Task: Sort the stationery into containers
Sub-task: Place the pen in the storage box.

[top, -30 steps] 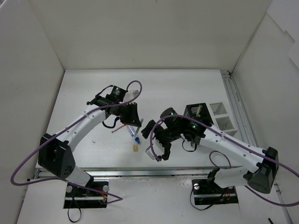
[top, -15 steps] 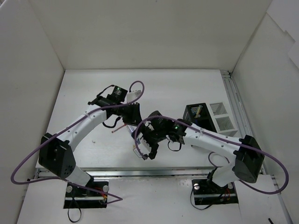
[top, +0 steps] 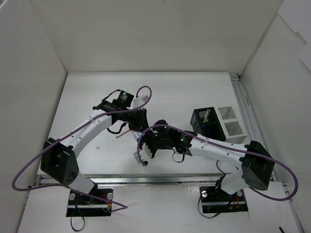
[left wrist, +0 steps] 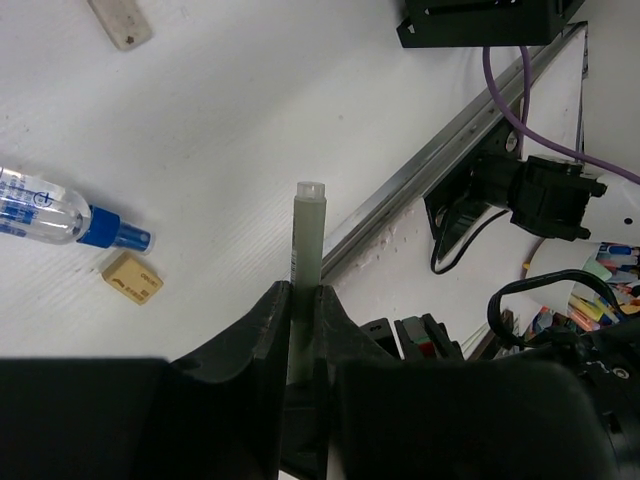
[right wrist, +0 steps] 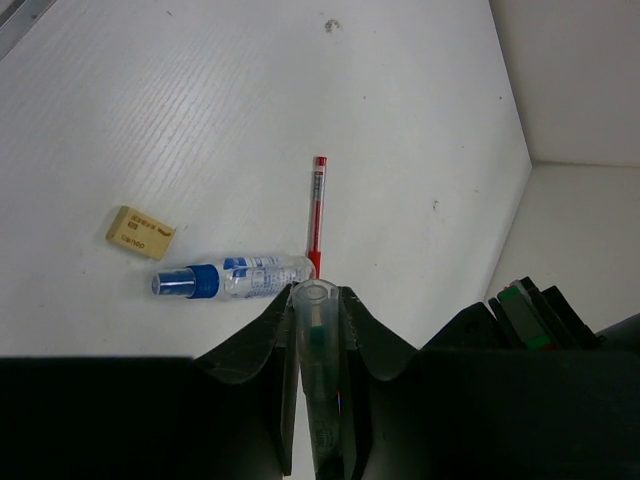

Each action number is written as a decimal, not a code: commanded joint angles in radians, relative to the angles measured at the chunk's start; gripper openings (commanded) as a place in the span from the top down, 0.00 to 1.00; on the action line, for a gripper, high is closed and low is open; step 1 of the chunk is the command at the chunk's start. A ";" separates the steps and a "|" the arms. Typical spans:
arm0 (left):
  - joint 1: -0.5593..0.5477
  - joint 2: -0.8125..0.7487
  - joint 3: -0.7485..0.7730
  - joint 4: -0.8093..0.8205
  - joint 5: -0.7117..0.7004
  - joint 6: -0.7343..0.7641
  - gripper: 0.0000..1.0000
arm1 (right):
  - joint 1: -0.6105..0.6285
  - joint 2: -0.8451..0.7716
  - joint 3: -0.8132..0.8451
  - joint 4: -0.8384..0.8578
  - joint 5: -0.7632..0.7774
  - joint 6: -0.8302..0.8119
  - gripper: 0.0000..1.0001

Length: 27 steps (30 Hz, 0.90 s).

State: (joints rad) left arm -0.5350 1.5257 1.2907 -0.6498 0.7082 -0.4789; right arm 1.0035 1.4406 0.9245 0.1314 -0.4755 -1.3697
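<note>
My left gripper (left wrist: pixel 303 290) is shut on a thin grey-green pen (left wrist: pixel 305 240) that sticks out past the fingertips, held above the table. My right gripper (right wrist: pixel 318 292) is shut on a pen with a clear cap (right wrist: pixel 318 330). Just beyond its tips lie a red pen (right wrist: pixel 317 215), a clear tube with a blue cap (right wrist: pixel 230 278) and a beige eraser (right wrist: pixel 140 232). In the top view both grippers, left (top: pixel 138 121) and right (top: pixel 146 154), meet near the table's middle front. The black mesh organiser (top: pixel 206 121) and white slotted box (top: pixel 231 121) stand to the right.
A metal rail (left wrist: pixel 430 170) runs along the table's near edge below the left gripper. White walls close in the table on three sides. Something pale and flat (left wrist: pixel 120 20) lies at the top of the left wrist view. Purple cables loop over both arms.
My right arm has swung left, over the tube and eraser, and its jaws have gone from wide open to shut on the clear-capped pen. The left arm has barely moved.
</note>
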 commanded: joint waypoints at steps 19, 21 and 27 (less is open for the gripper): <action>0.283 -0.377 -0.103 0.191 -0.278 -0.007 0.00 | -0.129 -0.220 0.031 0.299 0.049 0.516 1.00; 0.326 -0.447 -0.163 0.225 -0.314 -0.020 0.00 | -0.190 -0.221 0.013 0.434 0.113 0.617 1.00; 0.368 -0.619 -0.318 0.266 -0.444 -0.030 0.00 | -0.420 -0.255 -0.067 0.666 0.302 1.157 1.00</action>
State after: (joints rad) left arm -0.1791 0.9745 1.0027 -0.4755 0.3481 -0.4915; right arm 0.6456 1.2358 0.8829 0.5686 -0.3199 -0.5571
